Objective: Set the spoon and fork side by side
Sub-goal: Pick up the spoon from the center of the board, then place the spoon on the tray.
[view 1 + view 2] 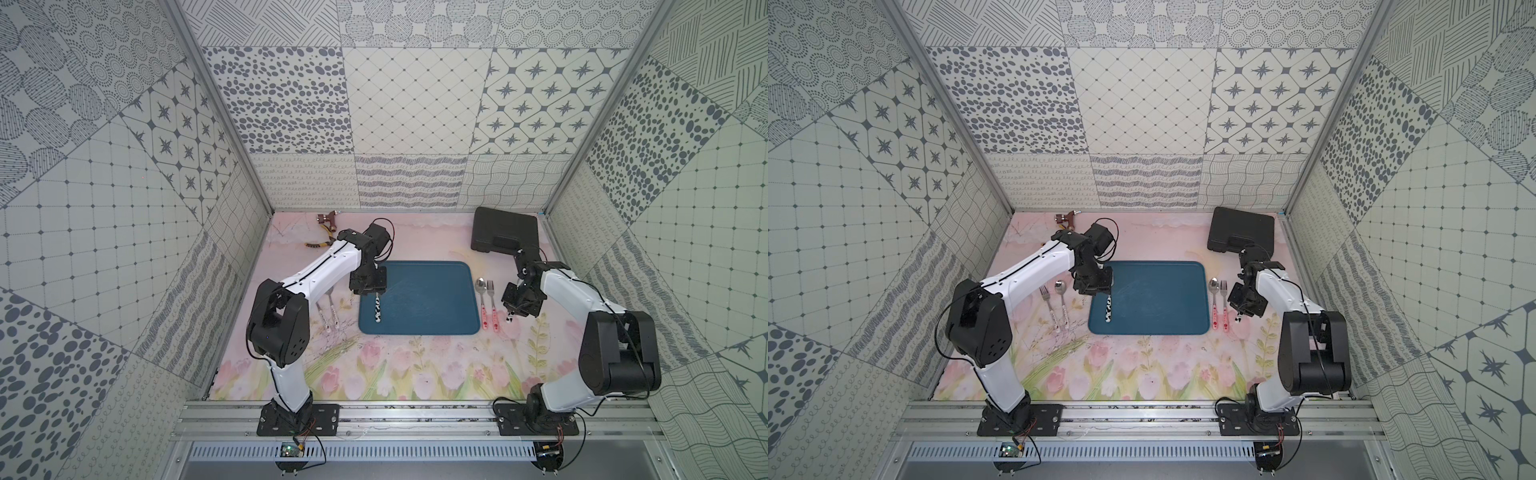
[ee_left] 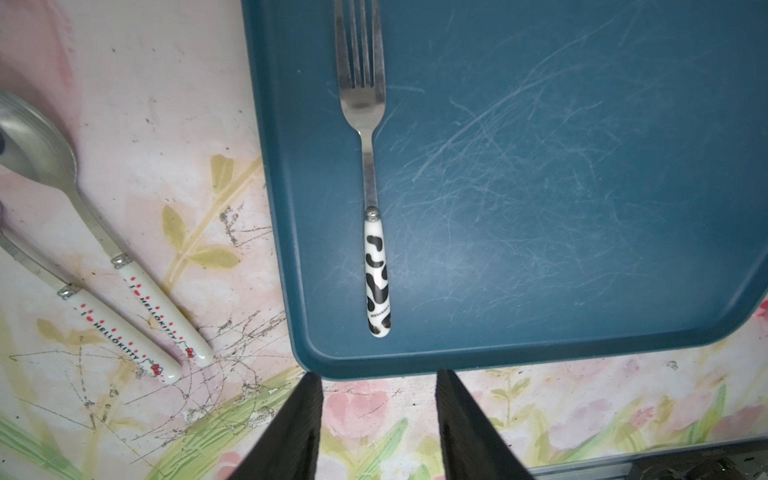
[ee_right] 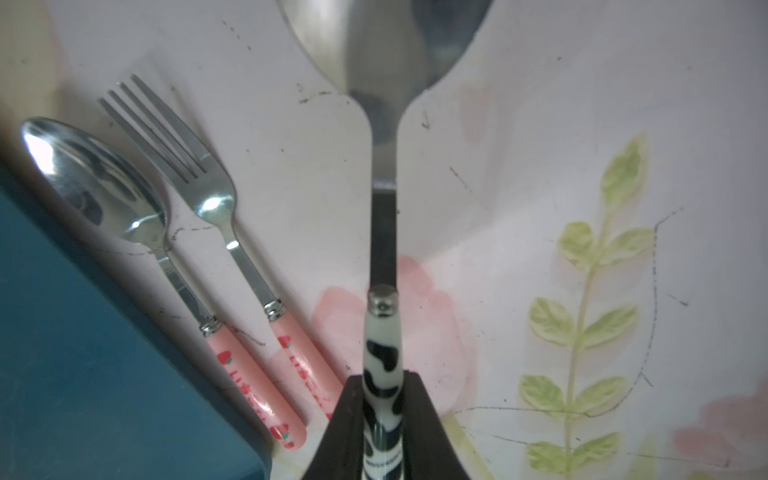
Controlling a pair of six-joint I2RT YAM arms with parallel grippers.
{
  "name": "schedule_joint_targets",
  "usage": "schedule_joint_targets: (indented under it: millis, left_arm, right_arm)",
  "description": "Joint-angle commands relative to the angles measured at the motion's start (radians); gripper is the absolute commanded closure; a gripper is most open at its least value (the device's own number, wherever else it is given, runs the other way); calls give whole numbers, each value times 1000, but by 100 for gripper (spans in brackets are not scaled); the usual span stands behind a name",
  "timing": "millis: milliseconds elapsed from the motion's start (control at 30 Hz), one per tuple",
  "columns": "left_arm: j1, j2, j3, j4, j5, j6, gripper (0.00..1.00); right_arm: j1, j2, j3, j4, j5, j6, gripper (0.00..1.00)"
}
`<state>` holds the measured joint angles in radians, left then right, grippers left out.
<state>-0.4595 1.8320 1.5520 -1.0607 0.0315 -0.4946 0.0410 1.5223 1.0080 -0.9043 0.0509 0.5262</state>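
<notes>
Floral mat (image 1: 415, 374), tiled walls (image 1: 411, 104), L fingers (image 2: 291, 432) apart, R fingers (image 3: 345, 424) gripping spoon (image 3: 383, 353)

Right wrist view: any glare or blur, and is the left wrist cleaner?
Right wrist view: the held cow-patterned steel spoon has a soft, cropped bowl; glare blows out the bowl of the pink-handled steel spoon. Left wrist view: the cow-patterned steel fork is sharp on the scratched blue plastic tray; the white-handled spoon blurs at the edge.

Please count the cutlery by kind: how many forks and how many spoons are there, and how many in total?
Forks: 3 (cow-pattern fork, white-handled fork, pink-handled fork)
Spoons: 3 (cow-pattern spoon in the right gripper, white-handled spoon, pink-handled spoon)
Total: 6
</notes>
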Motion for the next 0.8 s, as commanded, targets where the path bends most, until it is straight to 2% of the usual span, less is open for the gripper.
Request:
schedule_joint_targets:
  millis: [0, 100, 233, 367, 567, 767]
  left_arm:
    - [12, 6, 36, -47, -11, 27, 51]
    - [52, -19, 34, -50, 4, 22, 51]
    - [150, -74, -3, -50, 41, 1, 52]
    - [190, -125, -40, -63, 33, -5, 52]
    - [202, -169, -77, -84, 26, -30, 52]
    - [203, -188, -103, -89, 33, -27, 52]
  right_arm:
    - [64, -45, 64, -24, -37, -24, 98]
    - [200, -14, 159, -78, -28, -38, 97]
    - [363, 70, 260, -92, -58, -8, 97]
    - [499, 188, 366, -87, -89, 19, 97]
    - [620, 356, 546, -74, -140, 51, 98]
    - [690, 506, 709, -89, -186, 91, 97]
